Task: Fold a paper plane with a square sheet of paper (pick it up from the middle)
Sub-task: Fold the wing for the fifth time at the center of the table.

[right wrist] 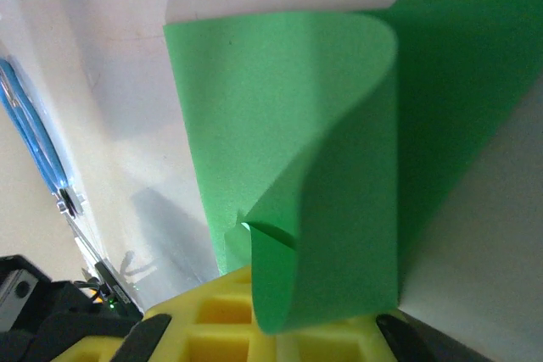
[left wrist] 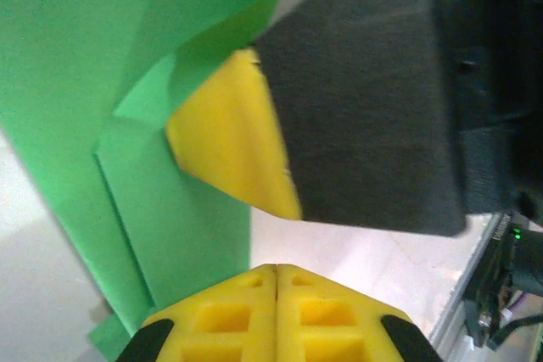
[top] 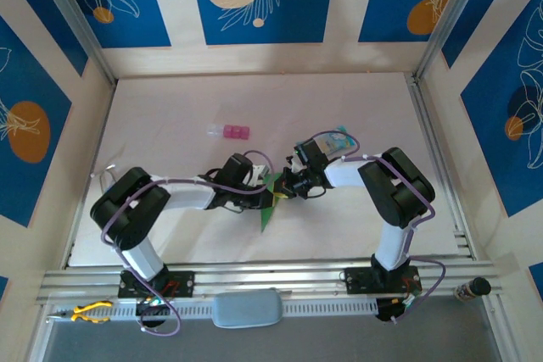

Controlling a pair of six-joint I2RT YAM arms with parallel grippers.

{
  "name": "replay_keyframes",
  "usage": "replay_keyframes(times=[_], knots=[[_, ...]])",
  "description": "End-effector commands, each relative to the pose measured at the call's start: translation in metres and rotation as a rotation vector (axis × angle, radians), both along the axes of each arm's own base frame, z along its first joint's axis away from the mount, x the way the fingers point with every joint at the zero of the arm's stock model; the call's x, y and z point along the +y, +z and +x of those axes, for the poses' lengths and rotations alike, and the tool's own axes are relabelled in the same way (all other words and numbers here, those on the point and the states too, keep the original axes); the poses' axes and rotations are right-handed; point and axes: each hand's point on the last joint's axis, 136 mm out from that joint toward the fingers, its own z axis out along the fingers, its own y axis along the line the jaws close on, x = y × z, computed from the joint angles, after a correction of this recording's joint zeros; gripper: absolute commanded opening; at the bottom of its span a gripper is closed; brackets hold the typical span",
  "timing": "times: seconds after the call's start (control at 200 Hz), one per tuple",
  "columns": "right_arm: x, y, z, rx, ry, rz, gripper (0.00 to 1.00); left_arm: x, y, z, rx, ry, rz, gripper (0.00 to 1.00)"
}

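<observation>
The square sheet of paper (top: 268,213) is bright green and creased into a narrow pointed strip at the table's middle. My left gripper (top: 257,195) meets it from the left and my right gripper (top: 285,186) from the right. In the left wrist view my yellow fingers (left wrist: 246,311) are closed to a very narrow gap. The green paper (left wrist: 68,125) hangs beside them, and the other arm's yellow fingertip (left wrist: 229,142) sits just above. In the right wrist view a curled flap of the paper (right wrist: 280,108) rises out of my right gripper (right wrist: 293,324), which is shut on its lower edge.
A small pink block (top: 231,131) lies behind the grippers toward the back of the table. A pale blue packet (top: 340,142) sits behind the right forearm. Yellow-handled pliers (top: 88,312) rest on the near rail at the left. Aluminium posts frame the white table (top: 170,108).
</observation>
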Motion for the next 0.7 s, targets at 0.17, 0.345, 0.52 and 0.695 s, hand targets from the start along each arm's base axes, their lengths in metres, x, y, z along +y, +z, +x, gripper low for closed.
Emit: replay_keyframes(times=[0.17, 0.345, 0.52, 0.695], knots=[[-0.018, -0.017, -0.007, 0.046, -0.05, -0.102, 0.03, 0.024, -0.044, -0.01, 0.065, 0.018, 0.157, 0.0], [-0.028, 0.004, 0.003, -0.008, -0.082, -0.079, 0.04, 0.049, -0.064, -0.032, 0.094, -0.026, 0.247, 0.0], [-0.049, 0.028, 0.012, -0.111, -0.119, -0.113, 0.06, 0.055, -0.068, -0.051, 0.101, -0.155, 0.27, 0.0], [-0.043, 0.042, 0.007, -0.182, -0.08, -0.038, 0.05, 0.054, -0.064, -0.054, 0.083, -0.248, 0.283, 0.0]])
